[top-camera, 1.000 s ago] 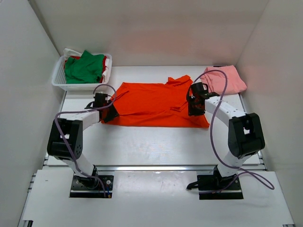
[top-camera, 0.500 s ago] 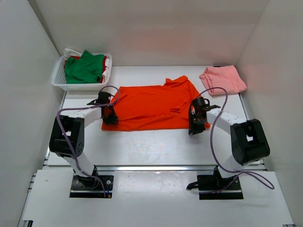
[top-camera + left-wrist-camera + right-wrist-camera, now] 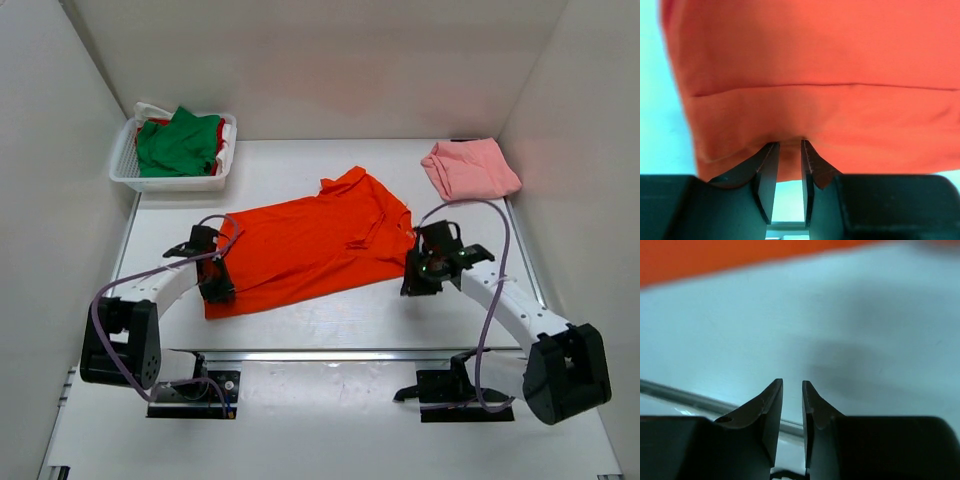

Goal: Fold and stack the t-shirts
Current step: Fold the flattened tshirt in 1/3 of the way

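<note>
The orange-red t-shirt (image 3: pixel 300 245) lies spread out and skewed on the table, its left end nearer me. My left gripper (image 3: pixel 217 288) sits at its lower-left hem. In the left wrist view the fingertips (image 3: pixel 790 142) stand a small gap apart over the orange-red cloth (image 3: pixel 815 60). My right gripper (image 3: pixel 413 283) is just off the shirt's right corner. Its jaws (image 3: pixel 792 381) stand a narrow gap apart over bare table, with the shirt's edge (image 3: pixel 715 257) far ahead. A folded pale pink t-shirt (image 3: pixel 470 168) lies at the back right. A green t-shirt (image 3: pixel 178 143) fills the basket, with red cloth (image 3: pixel 222 135) under it.
The white mesh basket (image 3: pixel 170 181) stands at the back left against the wall. White walls close in the table on three sides. A metal rail (image 3: pixel 320 354) runs along the near edge, between the table and the arm bases.
Both arms drew back toward the near edge. The left gripper narrowed over the hem and dragged the shirt's left end nearer, turning it. The right gripper slid off the cloth and narrowed.
</note>
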`<move>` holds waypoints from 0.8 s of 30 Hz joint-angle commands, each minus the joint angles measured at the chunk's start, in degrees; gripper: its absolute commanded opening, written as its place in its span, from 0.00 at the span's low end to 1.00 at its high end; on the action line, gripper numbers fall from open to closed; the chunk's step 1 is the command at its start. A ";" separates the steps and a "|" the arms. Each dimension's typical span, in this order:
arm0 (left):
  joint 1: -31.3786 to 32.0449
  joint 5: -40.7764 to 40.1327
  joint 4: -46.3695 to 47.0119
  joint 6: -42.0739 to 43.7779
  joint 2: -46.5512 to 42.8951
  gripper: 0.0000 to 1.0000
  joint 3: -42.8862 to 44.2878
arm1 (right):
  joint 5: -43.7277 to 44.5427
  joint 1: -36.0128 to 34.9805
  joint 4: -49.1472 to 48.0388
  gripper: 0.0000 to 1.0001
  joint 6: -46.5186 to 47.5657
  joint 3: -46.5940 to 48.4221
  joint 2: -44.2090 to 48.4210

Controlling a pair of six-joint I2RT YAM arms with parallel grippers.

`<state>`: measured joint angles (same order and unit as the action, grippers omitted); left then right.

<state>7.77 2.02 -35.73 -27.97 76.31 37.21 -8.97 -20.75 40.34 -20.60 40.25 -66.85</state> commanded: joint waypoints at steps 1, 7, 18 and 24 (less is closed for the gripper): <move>-1.79 -1.93 -2.95 2.03 0.85 0.35 2.16 | 1.05 5.36 -7.62 0.20 4.33 6.59 -2.65; -1.18 -1.85 -1.98 2.39 5.34 0.35 2.43 | 2.29 6.43 -19.58 0.20 6.01 11.69 -20.22; -2.67 -1.85 -0.66 3.27 10.25 0.35 6.47 | 7.13 0.98 -15.46 0.17 -7.86 -4.01 -18.61; -3.37 -1.93 0.74 3.45 12.63 0.35 6.47 | 5.90 -0.25 -13.36 0.16 -11.48 -14.22 -6.12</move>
<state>5.19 2.39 -40.42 -25.45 86.15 44.82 -3.36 -20.34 15.90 -28.99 31.83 -74.15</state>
